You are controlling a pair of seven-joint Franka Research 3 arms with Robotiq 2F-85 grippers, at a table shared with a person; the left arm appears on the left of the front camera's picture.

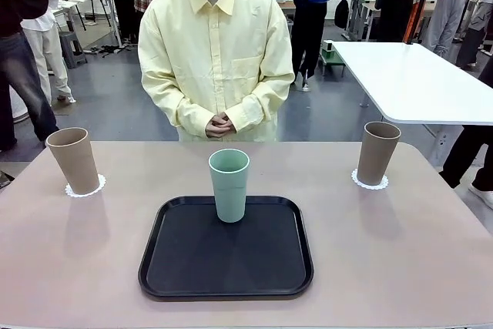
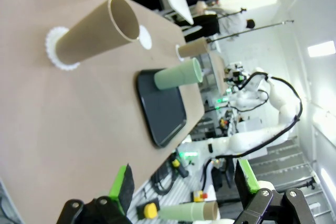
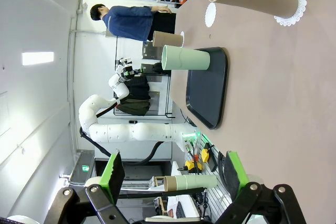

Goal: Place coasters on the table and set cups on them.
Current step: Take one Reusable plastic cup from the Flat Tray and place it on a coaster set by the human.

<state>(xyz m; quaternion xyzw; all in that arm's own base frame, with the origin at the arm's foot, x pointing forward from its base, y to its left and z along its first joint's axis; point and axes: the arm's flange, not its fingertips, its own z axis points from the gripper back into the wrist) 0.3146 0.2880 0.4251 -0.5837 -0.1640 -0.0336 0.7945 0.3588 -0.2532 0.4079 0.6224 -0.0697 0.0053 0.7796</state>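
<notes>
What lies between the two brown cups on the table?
In the front view the mint-green cup stands on the black tray, midway between them. The right wrist view shows an empty coaster there too.

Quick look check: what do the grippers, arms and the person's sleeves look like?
On left gripper and right gripper: black fingers, bright green pads. Both right arm and left arm: glossy white rounded segments, black cable alongside. Person: long pale-yellow shirt sleeves.
</notes>
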